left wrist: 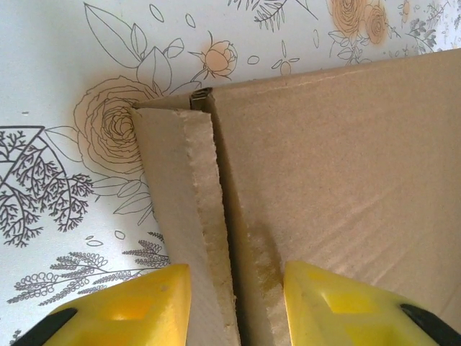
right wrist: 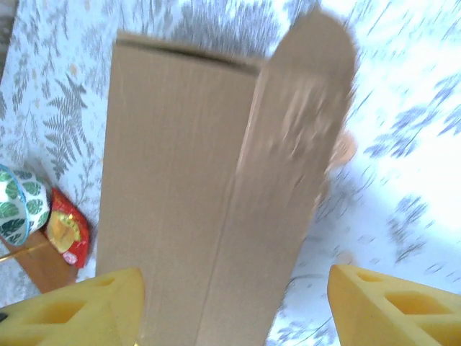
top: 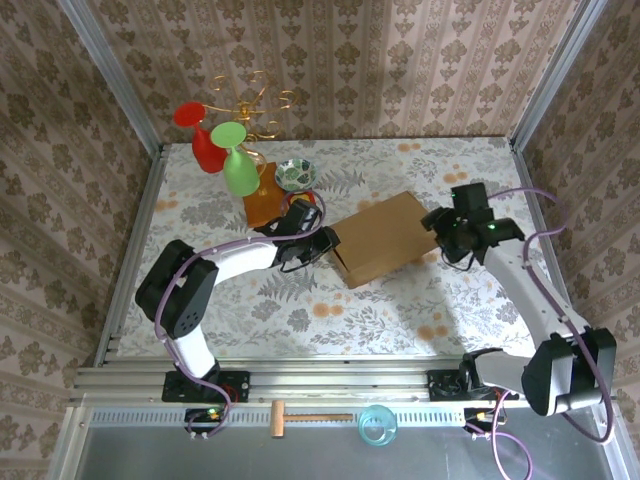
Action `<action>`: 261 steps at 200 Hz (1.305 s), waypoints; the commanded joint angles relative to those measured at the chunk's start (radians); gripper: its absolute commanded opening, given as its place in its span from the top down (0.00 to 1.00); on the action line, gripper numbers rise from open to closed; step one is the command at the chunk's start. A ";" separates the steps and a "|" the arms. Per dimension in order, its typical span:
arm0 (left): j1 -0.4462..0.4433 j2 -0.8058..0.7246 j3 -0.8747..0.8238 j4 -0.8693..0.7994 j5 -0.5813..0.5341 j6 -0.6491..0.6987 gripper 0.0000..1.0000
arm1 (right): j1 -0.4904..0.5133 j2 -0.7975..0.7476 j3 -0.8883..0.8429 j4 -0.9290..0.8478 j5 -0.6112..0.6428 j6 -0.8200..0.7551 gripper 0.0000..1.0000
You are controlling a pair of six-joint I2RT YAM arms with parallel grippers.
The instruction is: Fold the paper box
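Box [top: 385, 238] lies centre frame in the top view. Left gripper [left wrist: 238, 303] straddles its upright side flap [left wrist: 184, 209], jaws apart, not pinching yet. Right gripper [right wrist: 234, 303] gapes wide and empty over the lid. Risk: nothing pins the box, so a push could skid it or the flap could spring back.

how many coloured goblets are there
2: a red goblet on the left of the gold wire stand, and a green goblet just right of it, nearer the camera.

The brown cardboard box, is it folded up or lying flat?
Mostly folded. The plain brown cardboard box forms a shallow box, but a side flap stands untucked between the left gripper's fingers.
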 commanded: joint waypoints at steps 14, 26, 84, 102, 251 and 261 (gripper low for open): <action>-0.005 0.036 0.001 -0.006 0.032 0.019 0.62 | -0.078 0.041 0.059 -0.025 -0.020 -0.248 0.30; -0.007 0.039 0.005 -0.007 0.035 0.019 0.62 | -0.102 0.084 0.075 0.015 -0.062 -0.263 0.30; -0.004 0.013 0.014 -0.062 0.037 0.040 0.58 | -0.187 0.458 0.262 0.034 -0.185 -0.423 0.33; -0.004 0.007 0.012 -0.057 0.048 0.037 0.58 | -0.192 0.553 0.306 0.052 -0.244 -0.447 0.35; 0.010 -0.053 0.012 -0.133 0.078 0.047 0.51 | -0.152 0.645 0.303 0.012 -0.313 -0.555 0.43; 0.014 -0.051 0.009 -0.134 0.078 0.057 0.51 | -0.136 0.620 0.291 0.001 -0.299 -0.552 0.44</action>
